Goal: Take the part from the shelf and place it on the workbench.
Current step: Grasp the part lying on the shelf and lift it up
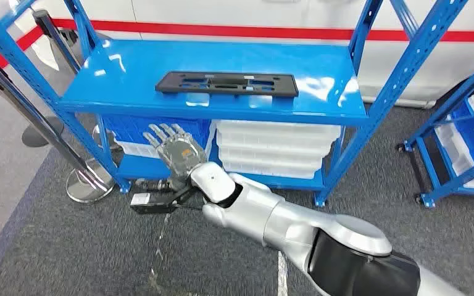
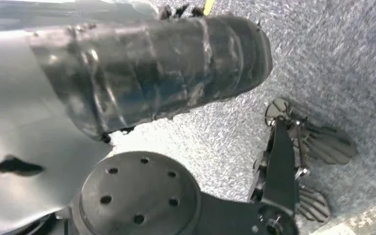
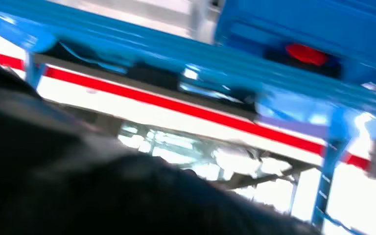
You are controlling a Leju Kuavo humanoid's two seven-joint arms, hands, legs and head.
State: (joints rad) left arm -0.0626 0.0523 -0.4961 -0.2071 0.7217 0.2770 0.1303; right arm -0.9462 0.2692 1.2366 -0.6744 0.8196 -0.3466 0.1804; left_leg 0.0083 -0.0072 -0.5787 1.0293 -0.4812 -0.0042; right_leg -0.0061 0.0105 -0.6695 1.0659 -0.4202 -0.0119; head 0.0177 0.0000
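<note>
One hand (image 1: 176,151) at centre-left – the right, fingers spread, holding nothing – sits below the blue shelf (image 1: 123,74); the black part (image 1: 226,83) lies upper centre on it. Rising blind, the fingers could strike the shelf's edge – the left hand's state I cannot tell.

Black part (image 1: 226,84), blue shelf (image 1: 129,74), grey carpet (image 1: 68,259)

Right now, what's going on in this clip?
The robot faces a blue shelf, where a flat black part lies on the top level, untouched. Its right hand is raised in front of the shelf, below that level, fingers spread and holding nothing. White bins are stacked on the lower level. The part has not been picked up yet.
</note>
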